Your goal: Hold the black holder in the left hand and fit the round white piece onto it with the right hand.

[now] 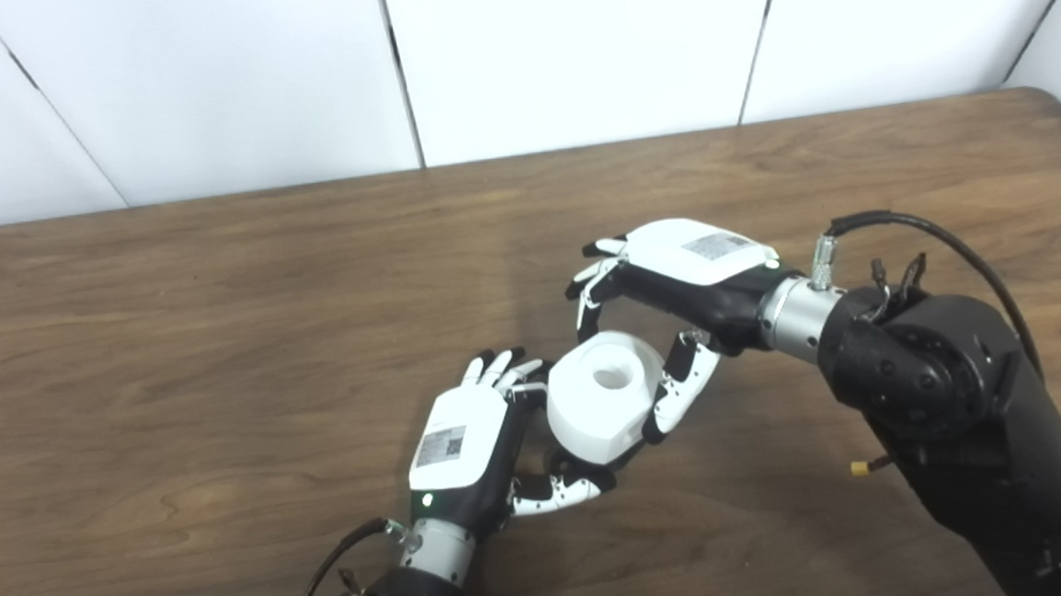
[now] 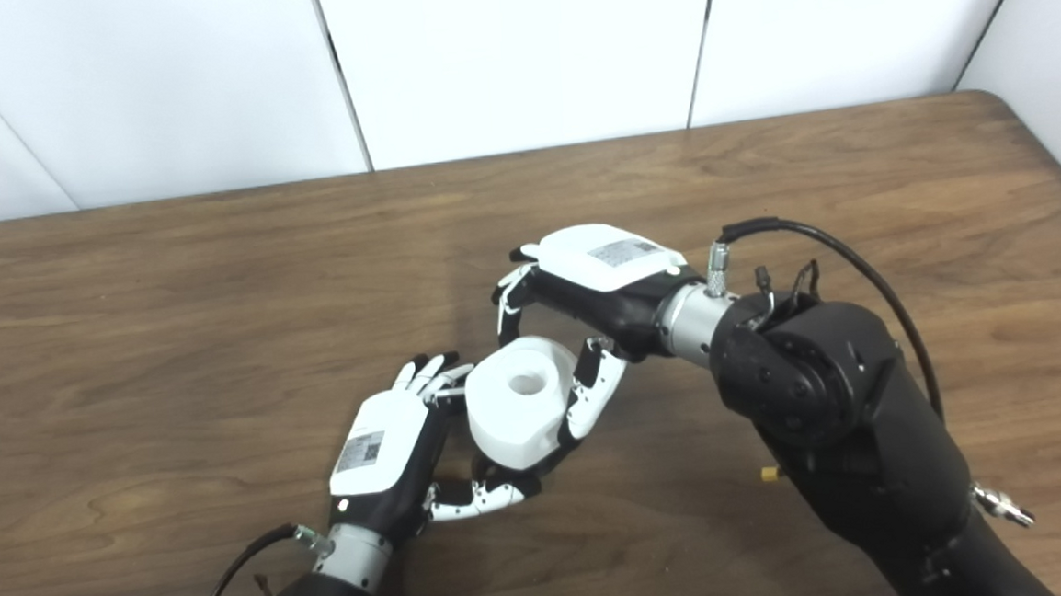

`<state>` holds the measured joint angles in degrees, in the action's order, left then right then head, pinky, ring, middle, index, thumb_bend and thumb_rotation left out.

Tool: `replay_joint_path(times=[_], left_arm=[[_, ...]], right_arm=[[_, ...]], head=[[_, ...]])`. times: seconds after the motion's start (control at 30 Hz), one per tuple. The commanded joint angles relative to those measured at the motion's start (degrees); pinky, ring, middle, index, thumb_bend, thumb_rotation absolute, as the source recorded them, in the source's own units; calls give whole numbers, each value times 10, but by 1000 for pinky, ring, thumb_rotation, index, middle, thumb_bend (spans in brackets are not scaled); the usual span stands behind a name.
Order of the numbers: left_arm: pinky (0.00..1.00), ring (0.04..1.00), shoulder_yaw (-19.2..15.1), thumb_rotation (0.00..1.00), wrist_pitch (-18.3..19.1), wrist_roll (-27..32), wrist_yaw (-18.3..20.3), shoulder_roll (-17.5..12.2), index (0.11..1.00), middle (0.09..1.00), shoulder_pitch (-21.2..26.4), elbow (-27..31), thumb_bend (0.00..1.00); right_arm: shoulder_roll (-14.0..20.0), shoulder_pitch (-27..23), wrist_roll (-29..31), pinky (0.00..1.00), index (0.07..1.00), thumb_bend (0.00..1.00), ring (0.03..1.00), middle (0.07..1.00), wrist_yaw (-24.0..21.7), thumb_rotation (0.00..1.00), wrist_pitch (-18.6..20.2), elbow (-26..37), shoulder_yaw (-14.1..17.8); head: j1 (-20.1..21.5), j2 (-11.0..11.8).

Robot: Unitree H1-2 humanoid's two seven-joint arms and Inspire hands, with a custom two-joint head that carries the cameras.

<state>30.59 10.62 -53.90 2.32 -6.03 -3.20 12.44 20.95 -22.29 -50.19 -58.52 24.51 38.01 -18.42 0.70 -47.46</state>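
The round white piece point(image 1: 603, 397) has a hole in its top and sits just above the table between my two hands. My left hand point(image 1: 475, 444) wraps it from the left, with the fingers behind and the thumb underneath. The black holder is almost hidden under the piece, and only a dark bit point(image 1: 567, 466) shows by the left thumb. My right hand point(image 1: 677, 280) comes in from the right. Its fingers point(image 1: 589, 299) arch over the piece's far edge and its thumb point(image 1: 683, 383) presses the piece's right side. The piece also shows in the right eye view point(image 2: 520, 400).
The brown wooden table point(image 1: 220, 335) runs to a white panelled wall at the back. Its right edge and rounded far corner point(image 1: 1058, 104) are in view. A black cable point(image 1: 941, 241) loops over my right wrist.
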Motion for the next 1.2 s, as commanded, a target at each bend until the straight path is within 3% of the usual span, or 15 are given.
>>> replay_joint_path(times=[0.0, 0.6, 1.17], left_arm=[[992, 935, 13, 56, 8, -17, 27, -1, 487, 841, -6, -13, 522], [987, 923, 11, 55, 2, -17, 16, 2, 486, 833, -3, -19, 522], [974, 920, 10, 55, 2, -17, 17, 2, 487, 833, 2, -20, 523]], right_arm=[[-1, -9, -4, 1000, 486, 523, 977, 853, 12, 137, -8, 6, 2], [-3, 2, 5, 1000, 485, 524, 976, 845, 26, 137, -16, 1, -6], [23, -11, 13, 1000, 484, 523, 979, 834, -5, 136, -14, 11, -10]], head=[[0, -2], [0, -7], [4, -11]])
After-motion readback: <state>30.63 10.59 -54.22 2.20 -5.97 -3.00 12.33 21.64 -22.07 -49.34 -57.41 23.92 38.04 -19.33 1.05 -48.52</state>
